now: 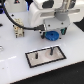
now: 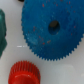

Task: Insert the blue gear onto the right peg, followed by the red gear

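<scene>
Item: my pincer point(image 1: 52, 31). It hangs low over the white worktop point(image 1: 15, 60), right above the blue gear. Its fingers show below the arm housing in the exterior view, spread apart.

Item: blue gear point(image 2: 52, 27). It lies flat on the worktop directly beneath my pincer; it is a wide toothed disc with a dark centre hole. In the exterior view only part of it point(image 1: 52, 35) shows below my wrist.

Item: red gear point(image 2: 24, 72). It is small and toothed, with a raised hub, and lies just beside the blue gear's rim. I cannot tell whether the two touch.

Item: dark green piece point(image 2: 2, 32). It sits at the frame edge, near the blue gear, only partly seen.

Item: grey plate point(image 1: 46, 55). It is black-rimmed and rectangular, and lies near my pincer, closer to the exterior camera. Two thin dark pegs stand upright on it; the right peg point(image 1: 50, 50) is bare.

Item: black cable point(image 1: 21, 23). It loops over the worktop, off to my pincer's side.
</scene>
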